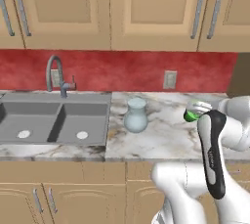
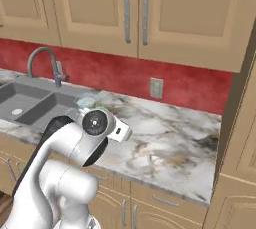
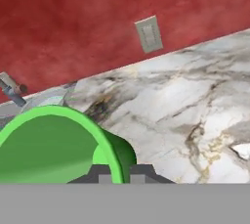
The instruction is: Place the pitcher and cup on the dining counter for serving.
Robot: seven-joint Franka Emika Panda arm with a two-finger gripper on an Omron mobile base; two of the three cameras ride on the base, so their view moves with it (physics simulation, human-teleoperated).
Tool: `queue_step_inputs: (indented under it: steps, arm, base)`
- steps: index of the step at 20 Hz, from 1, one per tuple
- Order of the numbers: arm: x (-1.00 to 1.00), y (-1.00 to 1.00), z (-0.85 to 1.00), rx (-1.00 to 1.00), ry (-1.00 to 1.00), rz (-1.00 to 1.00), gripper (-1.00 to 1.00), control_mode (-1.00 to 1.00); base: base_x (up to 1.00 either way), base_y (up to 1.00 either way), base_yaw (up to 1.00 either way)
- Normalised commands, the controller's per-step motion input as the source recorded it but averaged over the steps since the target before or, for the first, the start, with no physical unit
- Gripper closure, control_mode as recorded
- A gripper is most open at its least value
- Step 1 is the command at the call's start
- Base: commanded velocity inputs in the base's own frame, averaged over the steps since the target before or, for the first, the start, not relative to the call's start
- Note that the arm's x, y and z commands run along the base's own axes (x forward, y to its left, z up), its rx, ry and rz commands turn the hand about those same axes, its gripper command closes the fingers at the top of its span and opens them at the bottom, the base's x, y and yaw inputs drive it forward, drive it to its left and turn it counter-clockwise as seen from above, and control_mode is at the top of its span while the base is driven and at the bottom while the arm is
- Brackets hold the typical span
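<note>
The cup [image 3: 58, 145] is bright green, and its rim runs between my two dark finger tips at the bottom of the hand view. My gripper [image 3: 118, 174] is shut on the cup's wall. In the left base view the cup [image 1: 190, 116] shows as a small green patch at my gripper [image 1: 194, 111], over the marble counter to the right of the pitcher. The pitcher [image 1: 135, 115] is pale blue-grey and glassy and stands upright just right of the sink. In the right base view my arm covers all of the pitcher [image 2: 86, 101] but its rim. The dining counter is out of view.
A grey double sink [image 1: 53, 120] with a faucet [image 1: 56, 74] fills the counter's left part. The red backsplash carries a wall outlet [image 1: 169, 79]. Tan upper cabinets [image 1: 146, 8] hang above, and a tall cabinet side [image 2: 235, 138] closes the counter at the right.
</note>
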Motion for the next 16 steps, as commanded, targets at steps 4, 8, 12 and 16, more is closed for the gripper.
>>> queue_step_inputs:
  steps: [4,8,12,16]
  arm:
    - [0.0,0.0,0.0,0.0,0.0,0.0,1.0,1.0]
    - [0.0,0.0,0.0,0.0,0.0,0.0,1.0,1.0]
    - [0.0,0.0,0.0,0.0,0.0,0.0,1.0,1.0]
    - [0.0,0.0,0.0,0.0,0.0,0.0,1.0,1.0]
  base:
    - [-0.12,0.16,1.0]
    - [-0.07,0.13,1.0]
    - [-0.06,0.3,1.0]
    - [-0.05,0.43,0.98]
